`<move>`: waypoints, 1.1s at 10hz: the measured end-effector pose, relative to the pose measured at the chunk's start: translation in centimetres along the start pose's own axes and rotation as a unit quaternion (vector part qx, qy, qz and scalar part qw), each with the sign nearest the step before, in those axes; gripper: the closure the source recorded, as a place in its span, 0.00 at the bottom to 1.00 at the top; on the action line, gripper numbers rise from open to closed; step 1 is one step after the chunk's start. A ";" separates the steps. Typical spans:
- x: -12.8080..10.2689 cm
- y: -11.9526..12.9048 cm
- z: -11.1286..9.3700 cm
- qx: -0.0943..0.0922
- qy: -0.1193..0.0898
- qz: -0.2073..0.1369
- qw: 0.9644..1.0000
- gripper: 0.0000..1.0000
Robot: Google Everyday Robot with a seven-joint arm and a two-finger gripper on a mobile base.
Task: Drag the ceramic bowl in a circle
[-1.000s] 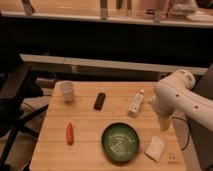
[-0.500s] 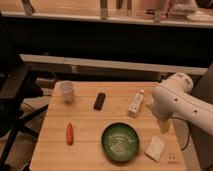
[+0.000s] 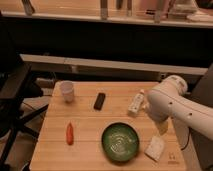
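The bowl [image 3: 120,142] sits on the table [image 3: 87,152] near the front edge, at about 6 o'clock from the table's middle. It is upright, and the pale swirls inside it show. It lies where it lay a second ago; nothing on the table has shifted.

The gripper [image 3: 161,127] hangs below the white arm [image 3: 172,102], at about 2 o'clock from the bowl and apart from it. Its fingers stand apart and hold nothing. It hovers well above the table, a little behind the white pad [image 3: 154,148], which lies at 3 o'clock from the bowl, close to its rim.

Over the last second the arm has barely moved, so that its bulk still covers about the same part of the table's right side. The gripper has dropped only slightly.

A bottle [image 3: 135,102] lies on its side at 1 o'clock from the bowl, just left of the arm. A black bar [image 3: 100,101] lies at 11 o'clock from the bowl. A cup [image 3: 67,91] stands at 10 o'clock, near the far left corner. A carrot [image 3: 70,133] lies at 9 o'clock, well apart from the bowl.
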 end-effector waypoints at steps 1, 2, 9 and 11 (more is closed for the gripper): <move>-0.2 0.0 0.1 0.001 -0.002 -0.013 1.000 0.20; -0.4 -0.1 0.2 0.003 -0.004 -0.028 1.000 0.20; -3.3 -1.6 0.6 0.010 -0.007 -0.106 0.994 0.20; -4.0 -1.9 0.8 0.012 -0.011 -0.126 0.992 0.20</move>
